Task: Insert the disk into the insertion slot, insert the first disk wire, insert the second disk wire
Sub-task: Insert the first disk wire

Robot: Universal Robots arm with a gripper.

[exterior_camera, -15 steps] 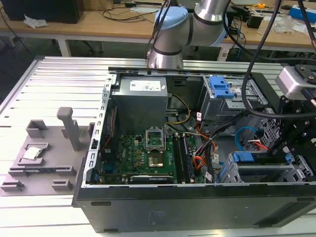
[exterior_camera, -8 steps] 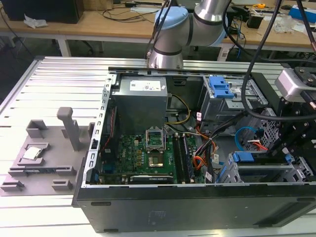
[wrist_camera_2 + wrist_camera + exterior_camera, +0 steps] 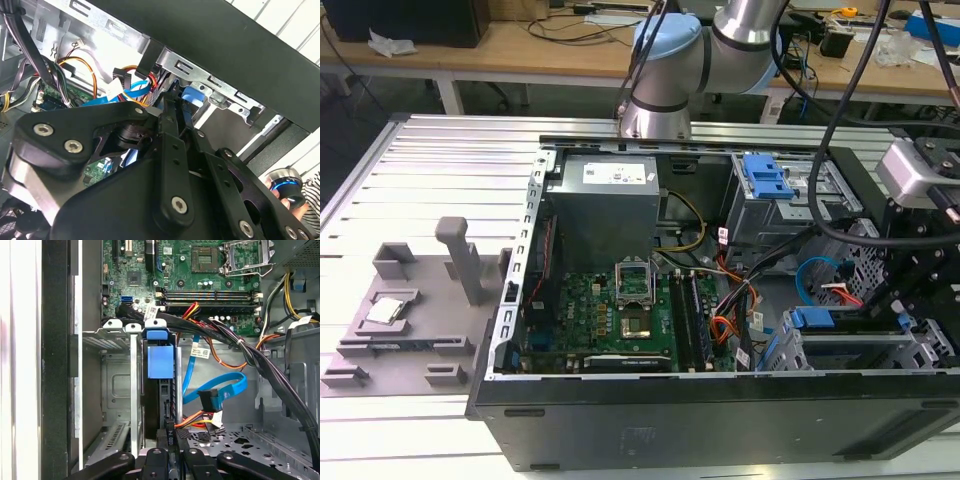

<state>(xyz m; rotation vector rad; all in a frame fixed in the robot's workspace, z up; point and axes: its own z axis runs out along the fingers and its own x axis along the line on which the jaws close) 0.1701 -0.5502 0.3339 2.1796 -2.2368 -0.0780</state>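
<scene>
The disk (image 3: pixel 160 362), dark with a bright blue carrier, stands inside the insertion slot (image 3: pixel 115 390), a silver-grey metal bay at the case's front corner. In the exterior view the disk (image 3: pixel 812 319) lies in the bay (image 3: pixel 865 350) at the exterior view's right. My gripper (image 3: pixel 172 445) hangs over the disk's rear end, shut on a black wire connector (image 3: pixel 169 429) with red, orange and yellow leads. That connector sits against the disk's edge. A flat blue data wire (image 3: pixel 220 390) with its plug (image 3: pixel 208 401) lies loose beside it. The gripper (image 3: pixel 910 320) reaches down into the case.
A thick black cable bundle (image 3: pixel 260 365) crosses the case beside the bay. The motherboard (image 3: pixel 620 310) and power supply (image 3: pixel 605 200) fill the case's other half. A taller grey cage with a blue latch (image 3: pixel 765 178) stands behind. A grey fixture (image 3: pixel 410 310) lies on the slatted table.
</scene>
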